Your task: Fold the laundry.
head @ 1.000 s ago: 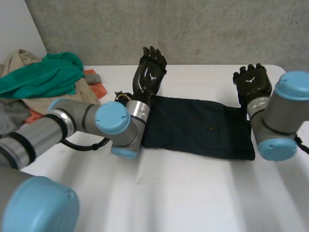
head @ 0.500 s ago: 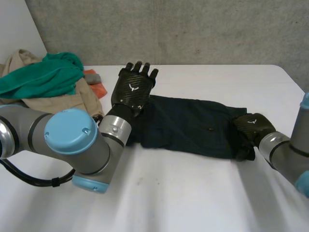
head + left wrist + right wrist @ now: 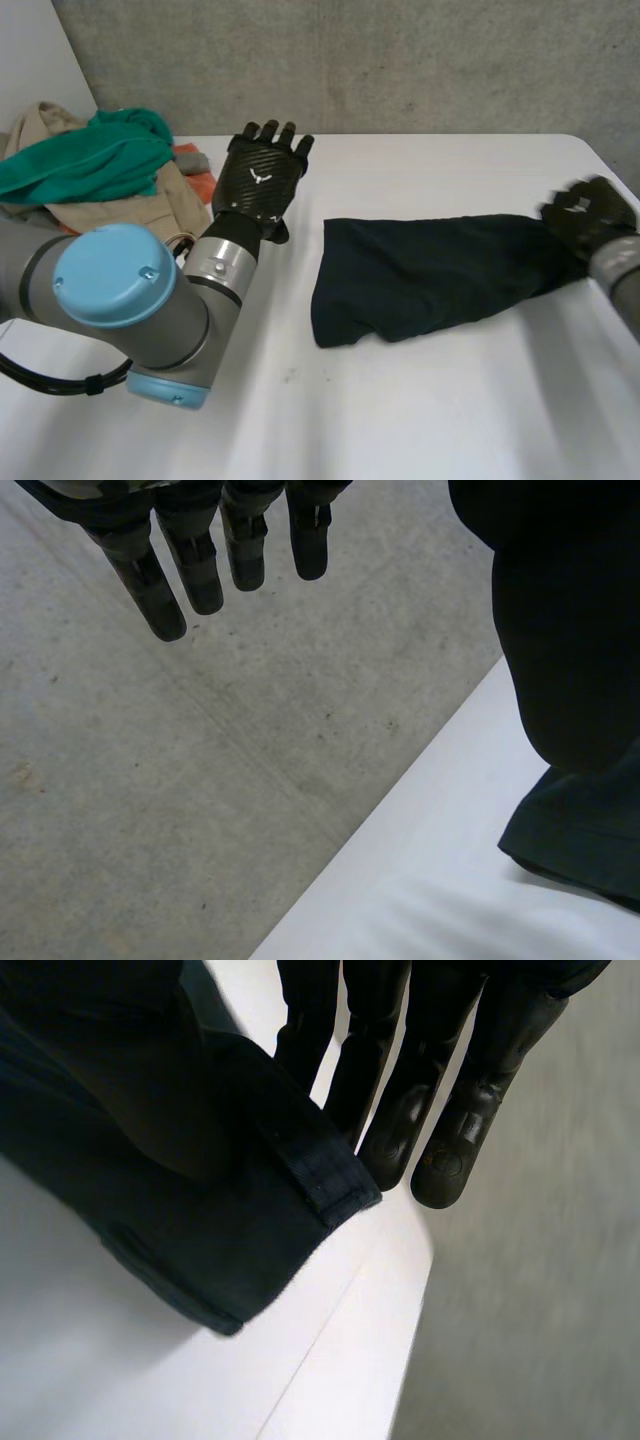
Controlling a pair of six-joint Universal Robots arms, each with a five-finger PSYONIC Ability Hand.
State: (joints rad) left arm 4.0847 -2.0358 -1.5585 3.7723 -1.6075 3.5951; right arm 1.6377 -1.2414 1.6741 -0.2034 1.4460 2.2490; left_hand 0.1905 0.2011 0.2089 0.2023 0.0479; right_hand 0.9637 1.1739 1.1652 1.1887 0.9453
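The dark cloth (image 3: 420, 275) lies on the counter (image 3: 420, 410), right of the middle. It is spread wide and rumpled at its left end and narrows to a bunch at its right end. That tapering tells us the pull comes from the right.

Our right hand (image 3: 585, 212) is at that narrow end, near the counter's right edge. In the right wrist view its fingers (image 3: 400, 1130) run straight past the hemmed edge of the cloth, and the end of the cloth rises off the counter against the palm on the thumb side. We judge the end to be pinched there between thumb and fingers rather than merely resting, since the fabric stands clear of the surface beneath it.

Our left hand (image 3: 258, 182) is raised above the counter, apart from the cloth's left end. Its fingers (image 3: 200, 570) are straight and spread, with nothing in them. Its wrist view shows a hemmed corner of the cloth off at the right edge, untouched. Held up like this, it leaves the cloth free to slide and straighten.

The pile (image 3: 90, 170) of green, beige and orange garments waits at the far left corner, well apart.

We judge the step in hand to be laying the cloth out flat, with no fold made yet. The loose left end will need smoothing.
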